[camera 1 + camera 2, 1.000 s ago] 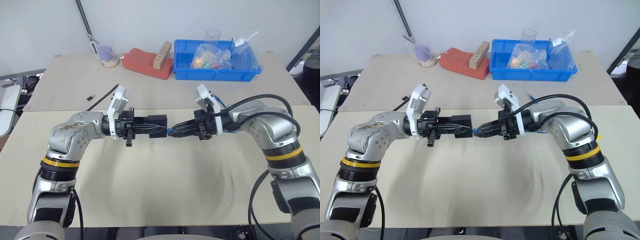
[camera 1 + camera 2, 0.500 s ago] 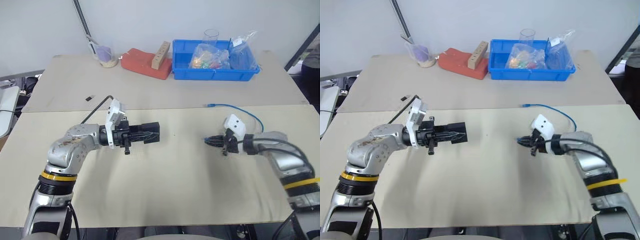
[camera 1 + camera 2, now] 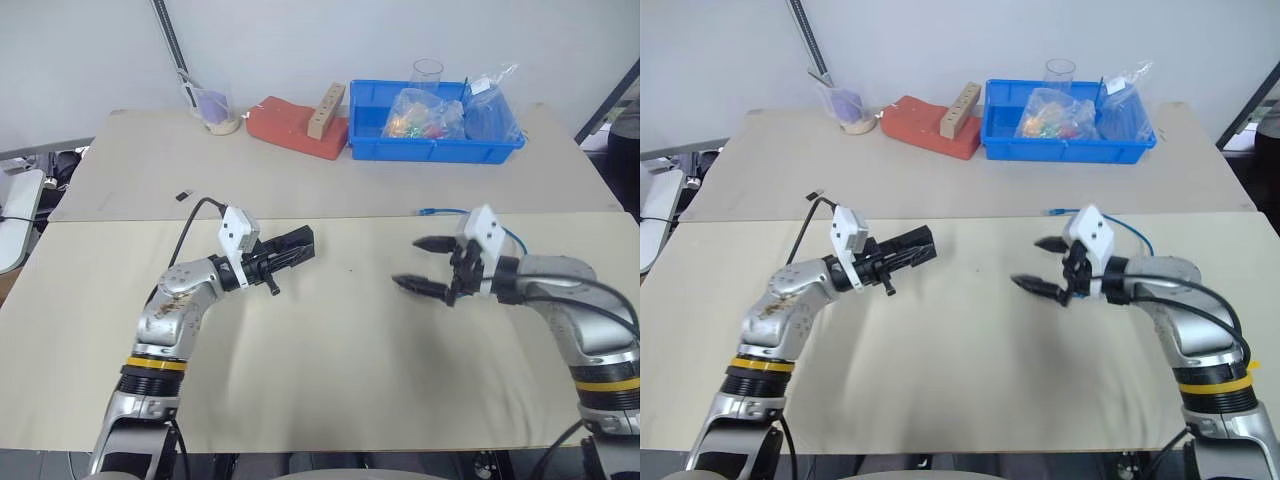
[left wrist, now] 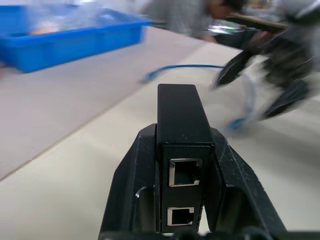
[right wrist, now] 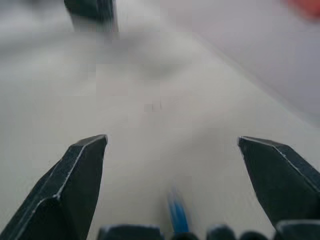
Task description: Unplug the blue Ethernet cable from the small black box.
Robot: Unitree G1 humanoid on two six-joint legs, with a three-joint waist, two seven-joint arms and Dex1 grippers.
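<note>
My left gripper (image 3: 300,242) is shut on the small black box (image 3: 292,243), held level above the near table; in the left wrist view the box (image 4: 181,117) shows two empty ports between the fingers. My right gripper (image 3: 407,263) is open, apart from the box and facing it, with nothing between its fingertips. The blue Ethernet cable (image 3: 442,211) lies on the table behind the right wrist, free of the box. One end of the cable (image 4: 235,122) sits below the open right fingers, and a blurred blue bit of it (image 5: 176,215) shows near their base.
A blue bin (image 3: 435,145) with bags and a clear glass stands at the back. Left of it lie a red pad (image 3: 290,125) with a wooden block and a cup (image 3: 215,110). A tiny black piece (image 3: 183,195) lies on the far table, at back left.
The grippers met a second ago and have drawn apart, the cable's plug coming out of the box. The right gripper has now opened and let the cable go. The left arm sank with the box.
</note>
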